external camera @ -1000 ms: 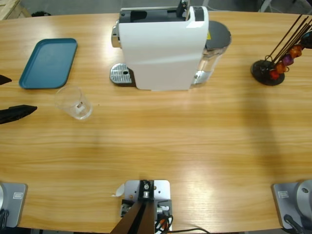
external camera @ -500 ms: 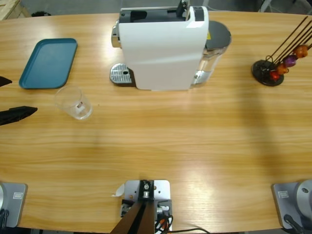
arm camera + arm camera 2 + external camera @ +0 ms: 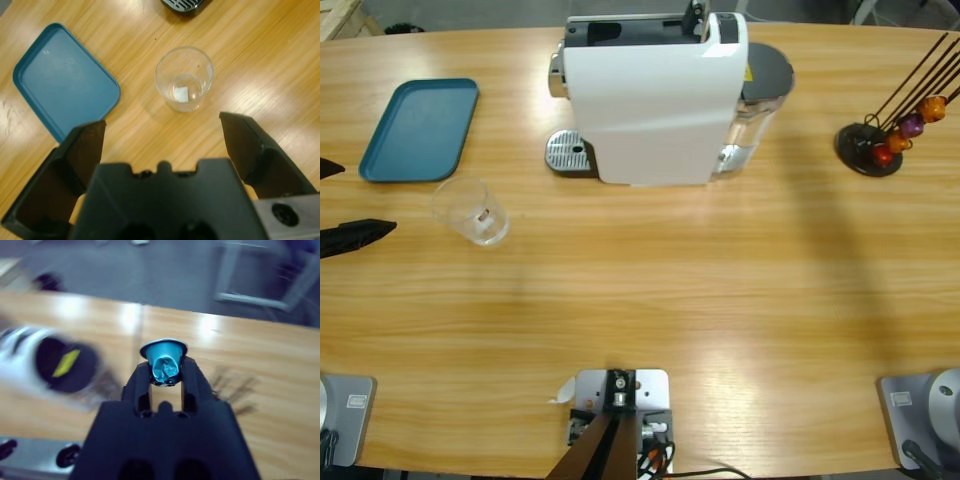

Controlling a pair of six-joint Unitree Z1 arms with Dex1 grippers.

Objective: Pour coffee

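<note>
Plainly an early step: loading, with pouring well ahead.

Closest in, through the right wrist view, right hand [image 3: 164, 371] clenched on a teal capsule [image 3: 163, 360], pinched by its body between the two jaws, flanged rim sitting just above the tips. Beyond it, only a smeared stretch of desk [image 3: 670, 290] and a dark round lid with a yellow mark off to one side, too blurred to place exactly.

Through the left wrist view, left hand [image 3: 160, 122] released, jaws spread wide and grasping nothing, hovering above the desk with the clear glass [image 3: 184, 78] just ahead of the gap, not touching either jaw. Glass upright and seemingly dry: no coffee in it, nor anywhere else in view. Blue tray [image 3: 65, 90] lying beside the glass, apart from it.

Farther back in the high view, white coffee machine [image 3: 655, 95], its drip grate [image 3: 569, 153] bare, glass standing well short of it. Farthest off, at the desk's far side edge, capsule stand [image 3: 868, 150] hung with small coloured capsules.

Next, probably: carry the capsule to the machine's top slot, keeping the rim level and the grip firm. For the left hand, close on the glass low on its wall and set it on the grate under the spout.
</note>
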